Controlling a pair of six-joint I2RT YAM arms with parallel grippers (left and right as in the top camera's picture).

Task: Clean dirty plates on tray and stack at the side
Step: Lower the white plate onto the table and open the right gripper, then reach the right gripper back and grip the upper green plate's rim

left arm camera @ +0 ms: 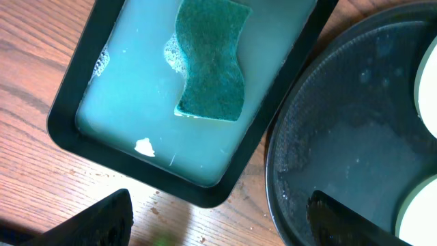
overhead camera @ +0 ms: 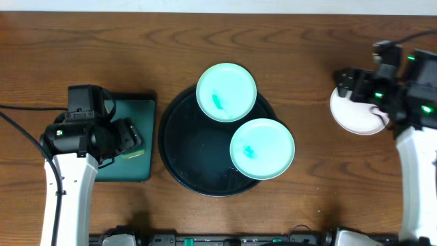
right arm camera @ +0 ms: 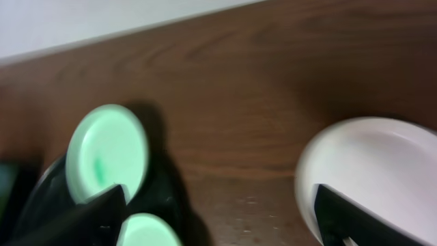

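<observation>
Two mint green plates lie on the round black tray (overhead camera: 184,147). The far one (overhead camera: 226,91) and the near right one (overhead camera: 262,148) each have a teal smear. The white plate (overhead camera: 351,115) lies on the table at the right, off the tray, partly under my right gripper (overhead camera: 362,87). That gripper (right arm camera: 218,219) is open and empty, and the white plate (right arm camera: 382,164) is by its right finger. My left gripper (overhead camera: 126,137) is open and empty over the edge of the dark-green tray. In the left wrist view its fingers (left arm camera: 218,222) straddle the gap between both trays.
A rectangular dark-green tray (left arm camera: 82,89) holds milky soapy water and a green sponge (left arm camera: 212,58). It stands left of the black tray (left arm camera: 341,137). Bare wooden table runs along the far side and between the black tray and the white plate.
</observation>
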